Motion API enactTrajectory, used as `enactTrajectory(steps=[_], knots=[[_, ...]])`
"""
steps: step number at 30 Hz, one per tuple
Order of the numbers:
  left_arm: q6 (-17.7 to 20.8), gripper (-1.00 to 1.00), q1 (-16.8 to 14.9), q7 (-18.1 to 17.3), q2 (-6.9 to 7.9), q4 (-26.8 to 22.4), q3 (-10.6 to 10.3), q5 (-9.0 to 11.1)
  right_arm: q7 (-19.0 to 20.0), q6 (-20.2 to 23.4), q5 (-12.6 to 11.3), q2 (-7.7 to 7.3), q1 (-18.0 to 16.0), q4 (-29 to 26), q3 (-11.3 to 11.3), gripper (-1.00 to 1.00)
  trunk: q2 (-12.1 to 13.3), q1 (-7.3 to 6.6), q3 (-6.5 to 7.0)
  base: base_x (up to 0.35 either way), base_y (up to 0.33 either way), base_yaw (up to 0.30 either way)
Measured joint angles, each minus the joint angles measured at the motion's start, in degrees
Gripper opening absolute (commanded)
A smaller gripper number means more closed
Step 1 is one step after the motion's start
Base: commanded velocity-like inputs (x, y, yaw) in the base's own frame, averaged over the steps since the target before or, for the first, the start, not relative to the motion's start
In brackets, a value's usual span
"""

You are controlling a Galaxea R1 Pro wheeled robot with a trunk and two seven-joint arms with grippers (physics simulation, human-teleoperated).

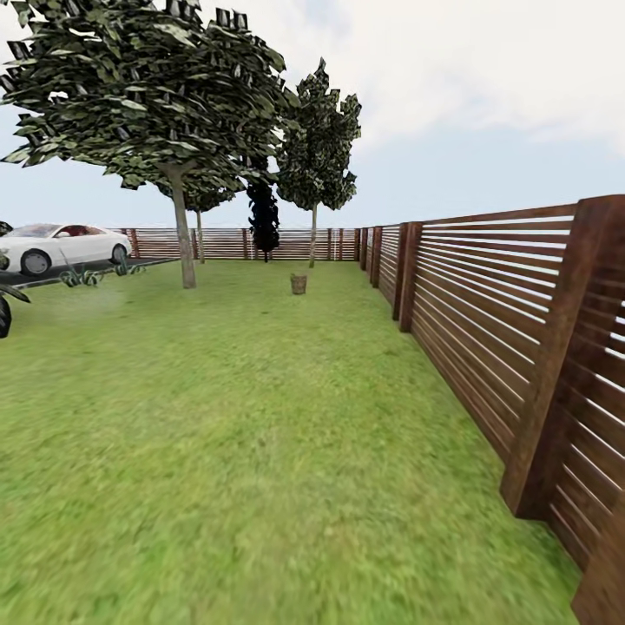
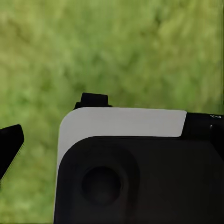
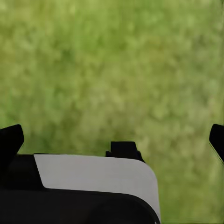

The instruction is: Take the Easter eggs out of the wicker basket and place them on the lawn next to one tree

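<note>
Nearest to me, both wrist views look down on blurred green lawn (image 3: 116,65). In the right wrist view, two dark fingertips (image 3: 10,140) sit at opposite edges of the frame with grass between them: my right jaws are spread and hold nothing. In the left wrist view, one dark fingertip (image 2: 9,142) shows at the frame's left edge; the other is hidden behind the white-and-black robot body (image 2: 121,122), so I cannot tell the state of my left jaws.

In the head view, lawn fills the lower frame. A slatted brown fence (image 1: 486,304) runs along the right side toward the centre. The wicker basket (image 1: 299,283) stands on the grass far off, just above frame centre; its contents are too small to tell. Left of it stands the tree (image 1: 183,239). A white car (image 1: 61,245) is parked at the left edge.
</note>
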Motion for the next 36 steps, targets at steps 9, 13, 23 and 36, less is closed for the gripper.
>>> enactTrajectory(steps=[9, 13, 23, 36], knots=[[0.04, 1.00, 0.00, 0.04, 0.00, 0.00, 0.00, 0.00, 0.01, 0.00, 0.01, 0.00, -0.01, 0.04, 0.02, 1.00, 0.00, 0.00, 0.00, 0.327, 0.000, 0.000], [0.03, 1.00, 0.00, 0.04, -0.01, 0.00, 0.00, 0.00, 0.00, 0.00, 0.00, 0.00, 0.00, 0.05, 0.02, 1.00, 0.00, 0.00, 0.00, 0.327, 0.000, 0.000], [0.02, 1.00, 0.00, 0.04, -0.06, 0.00, 0.00, 0.00, 0.00, 0.00, 0.01, 0.00, -0.01, 0.03, 0.02, 1.00, 0.00, 0.00, 0.00, 0.327, 0.000, 0.000], [-0.02, 1.00, 0.00, 0.04, -0.09, 0.00, 0.00, 0.00, 0.00, 0.00, -0.06, 0.00, 0.00, 0.06, -0.04, 1.00, 0.00, 0.00, 0.00, 0.327, 0.000, 0.000]])
